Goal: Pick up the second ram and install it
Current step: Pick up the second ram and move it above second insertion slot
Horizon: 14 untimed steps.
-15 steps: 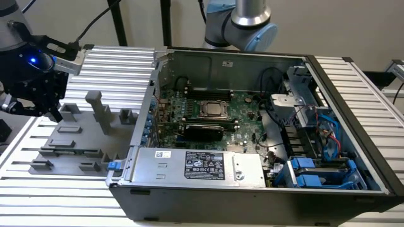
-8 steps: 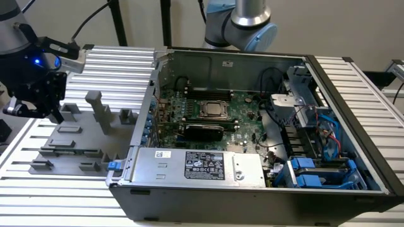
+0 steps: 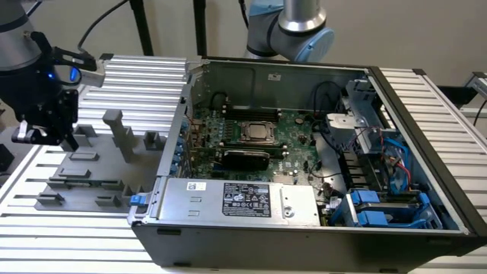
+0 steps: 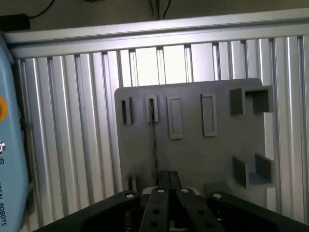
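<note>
The second ram [image 4: 155, 145] is a thin green stick standing on edge in a slot of the gray fixture plate [image 4: 193, 154]. In the exterior view the second ram [image 3: 82, 183] lies low on the fixture plate [image 3: 76, 171] at that view's left. My gripper [image 4: 166, 186] hovers above the plate, over one end of the stick, with its black fingers [image 4: 157, 203] pressed together and nothing seen between them. From the exterior view my gripper [image 3: 67, 142] hangs over the plate's far left part, clear of the stick.
The open computer case [image 3: 426, 171] stands to the exterior view's right of the fixture, with its motherboard, silver CPU socket [image 3: 257, 132] and long black slots [image 3: 245, 153] below it. Gray fixture blocks [image 3: 120, 134] rise from the plate. Ribbed aluminium table [image 4: 72, 121] lies all around.
</note>
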### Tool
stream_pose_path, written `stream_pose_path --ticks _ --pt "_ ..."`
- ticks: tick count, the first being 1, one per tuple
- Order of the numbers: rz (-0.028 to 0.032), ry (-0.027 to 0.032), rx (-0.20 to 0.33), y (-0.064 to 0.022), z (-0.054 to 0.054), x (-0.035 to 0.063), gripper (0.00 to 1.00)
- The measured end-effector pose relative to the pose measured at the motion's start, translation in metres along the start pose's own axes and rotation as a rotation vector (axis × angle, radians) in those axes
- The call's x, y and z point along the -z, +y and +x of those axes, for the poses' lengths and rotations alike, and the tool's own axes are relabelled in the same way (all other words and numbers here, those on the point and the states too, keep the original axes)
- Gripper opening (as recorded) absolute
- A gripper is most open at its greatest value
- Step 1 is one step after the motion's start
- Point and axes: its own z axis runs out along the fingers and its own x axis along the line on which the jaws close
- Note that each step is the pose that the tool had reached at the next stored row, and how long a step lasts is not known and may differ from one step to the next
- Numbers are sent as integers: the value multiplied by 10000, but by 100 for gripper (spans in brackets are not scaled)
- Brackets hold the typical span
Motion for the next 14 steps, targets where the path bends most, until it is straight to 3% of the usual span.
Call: stream_pose_path --ticks 6,14 --pt "10 13 895 0 4 -45 11" --pt "18 13 1004 1 26 -82 11"
